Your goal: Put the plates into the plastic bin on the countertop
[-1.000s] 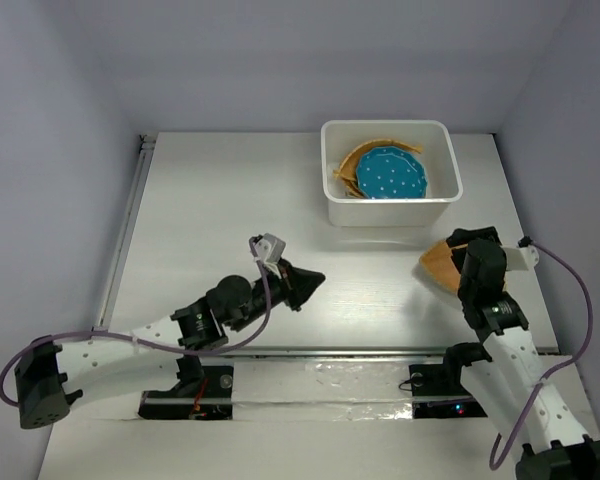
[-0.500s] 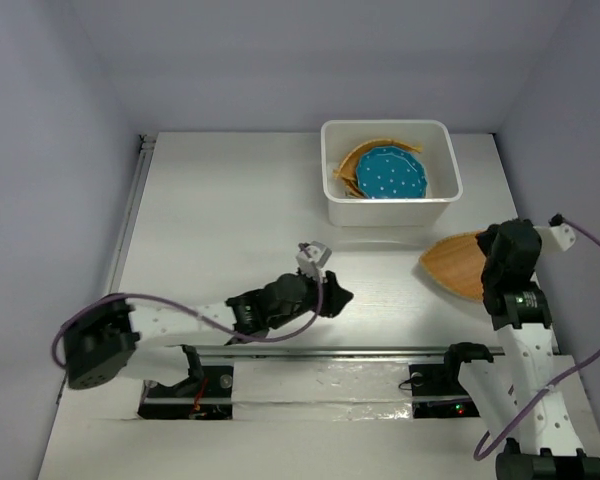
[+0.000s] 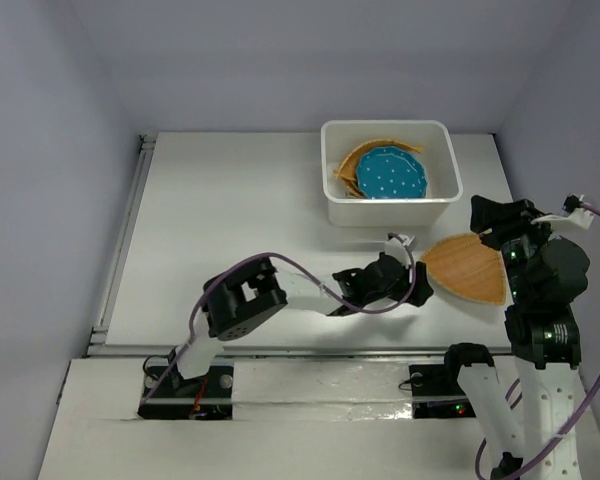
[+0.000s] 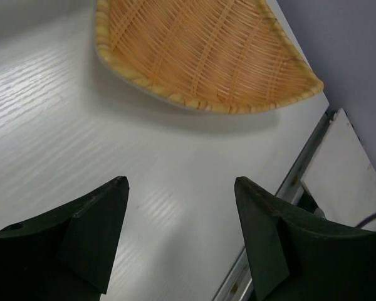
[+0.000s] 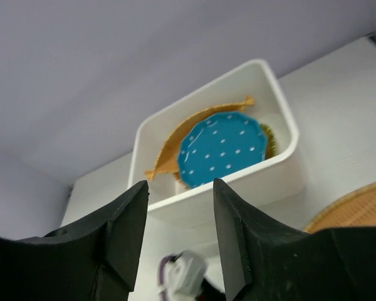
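two arms work over the white counter (image 3: 230, 200). at the far left of the top view a metal rail (image 3: 123, 240) runs along the counter's edge. in the lower middle the left arm (image 3: 310, 290) lies stretched toward the right. its left claw (image 3: 418, 284) is spread open and grips nothing, with its tips just beside the left edge of a fan-shaped woven plate (image 3: 467, 268) lying flat on the counter. the left wrist view shows bare counter between the fingers (image 4: 94, 232), with that plate in the upper part of the frame, apart from them. in the upper centre-right the white plastic bin (image 3: 385, 126) holds a teal dotted plate (image 3: 390, 175) on top of woven orange plates (image 3: 352, 160). at the right the right claw (image 5: 180, 185) is raised, open and empty, facing the bin
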Action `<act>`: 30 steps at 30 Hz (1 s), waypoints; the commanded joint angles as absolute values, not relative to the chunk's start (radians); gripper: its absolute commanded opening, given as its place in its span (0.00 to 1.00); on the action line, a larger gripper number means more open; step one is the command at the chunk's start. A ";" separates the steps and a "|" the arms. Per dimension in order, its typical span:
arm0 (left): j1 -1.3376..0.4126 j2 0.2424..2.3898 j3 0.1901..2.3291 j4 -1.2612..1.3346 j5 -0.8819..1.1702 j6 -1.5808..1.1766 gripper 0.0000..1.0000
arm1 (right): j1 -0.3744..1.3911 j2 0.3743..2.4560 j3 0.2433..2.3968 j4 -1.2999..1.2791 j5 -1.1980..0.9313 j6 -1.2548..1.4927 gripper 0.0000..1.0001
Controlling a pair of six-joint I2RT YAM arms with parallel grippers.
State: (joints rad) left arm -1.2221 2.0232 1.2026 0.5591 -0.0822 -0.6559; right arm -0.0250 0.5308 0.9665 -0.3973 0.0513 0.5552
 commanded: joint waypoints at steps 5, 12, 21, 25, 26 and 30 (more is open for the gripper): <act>-1.154 2.221 1.417 0.514 -0.075 -0.775 0.70 | -0.026 0.488 0.865 -0.269 -0.227 0.560 0.55; -1.131 2.341 1.566 0.492 -0.020 -0.790 0.71 | -0.026 0.465 0.805 -0.206 -0.301 0.561 0.58; -1.131 2.451 1.712 0.396 -0.051 -0.802 0.56 | -0.026 0.463 0.756 -0.147 -0.342 0.575 0.58; -1.131 2.467 1.715 0.406 -0.046 -0.804 0.20 | -0.026 0.459 0.747 -0.141 -0.347 0.580 0.58; -1.131 2.453 1.704 0.425 -0.048 -0.802 0.00 | -0.026 0.457 0.747 -0.143 -0.347 0.580 0.58; -1.121 2.373 1.550 0.529 -0.043 -0.796 0.00 | -0.026 0.449 0.741 -0.144 -0.347 0.581 0.57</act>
State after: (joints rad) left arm -1.1221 2.4077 1.6718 0.5819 -0.0238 -0.8684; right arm -0.0250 0.4644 0.7395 -0.2070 -0.3260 0.5762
